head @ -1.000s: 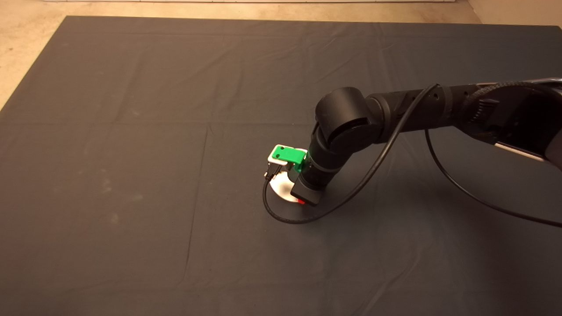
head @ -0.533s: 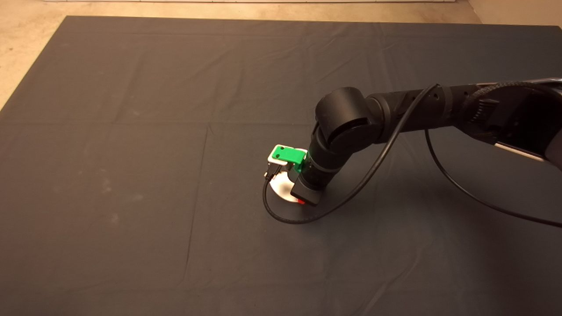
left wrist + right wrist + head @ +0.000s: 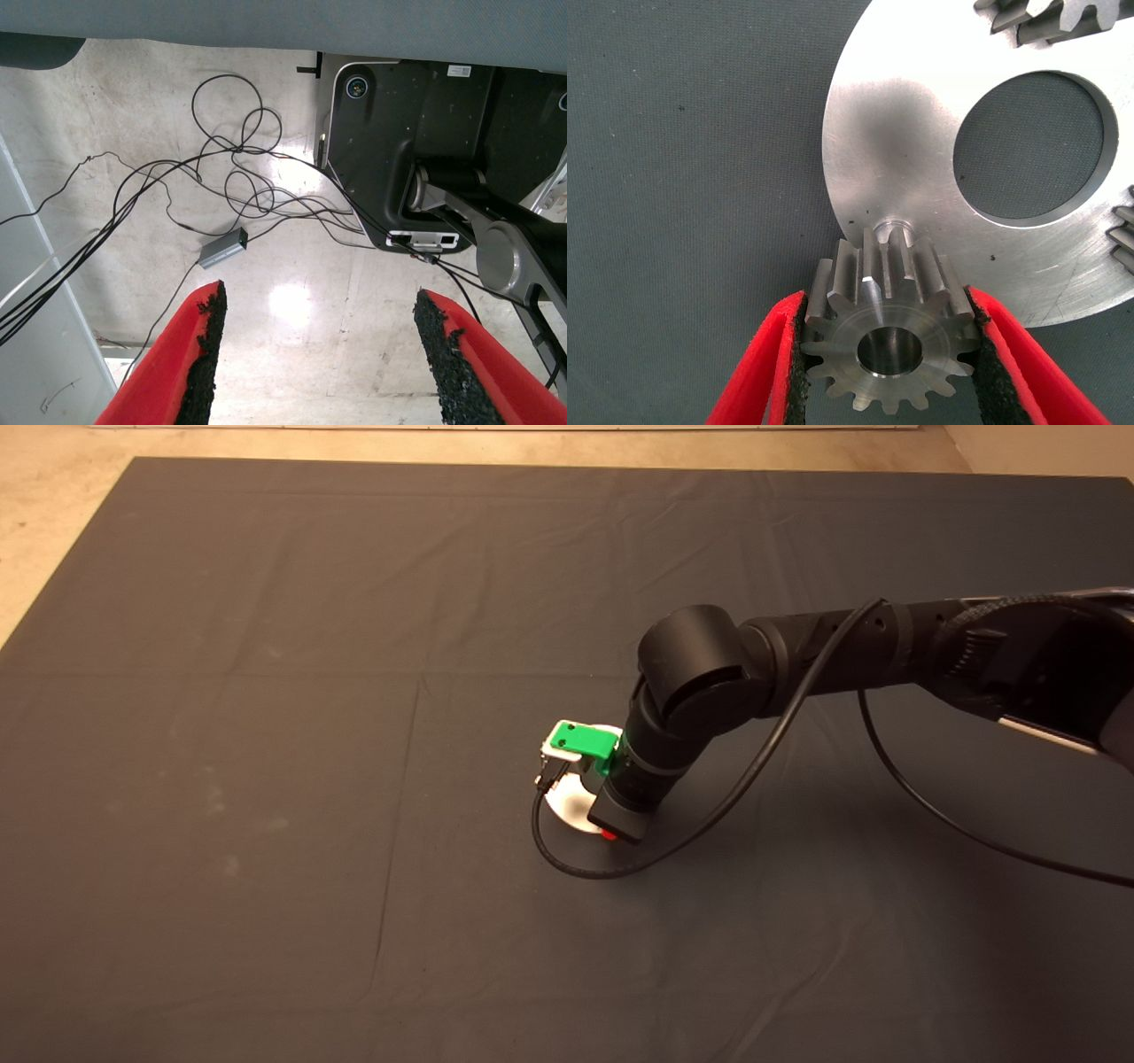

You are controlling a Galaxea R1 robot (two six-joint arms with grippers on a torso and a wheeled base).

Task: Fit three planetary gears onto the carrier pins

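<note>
Since a second ago our right arm has crept slightly toward the near side of the mat [image 3: 266, 779], carrying its wrist and green mount a touch lower over the disc [image 3: 567, 813]; nothing else on the mat has shifted. Nearest to us in the right wrist view, our right gripper [image 3: 888, 354] is clamped on a planetary gear [image 3: 888, 341], one black pad pressing the teeth on each side, the centre hole facing the camera. Just beyond the gear stands a bare carrier pin [image 3: 891, 232] near the disc's rim, and we judge the gear's bore is not yet lined up over it: the pin shows past the gear's far edge instead of through the hole. That offset is the main risk, since lowering now would set the gear's face on the pin top or beside it, and could push the loose disc along the mat. A tilted gear would jam on the pin instead of sliding down. Farther on lies the disc's central hole [image 3: 1028, 146], and past it teeth of two other gears [image 3: 1036, 18] [image 3: 1123, 235] show at the frame edges; we judge these already seated, so the held gear's teeth could clash with theirs only if it drifts wide. Our left gripper [image 3: 314, 354] waits off the mat, fingers partly open and holding nothing, looking at cables on the floor.
</note>
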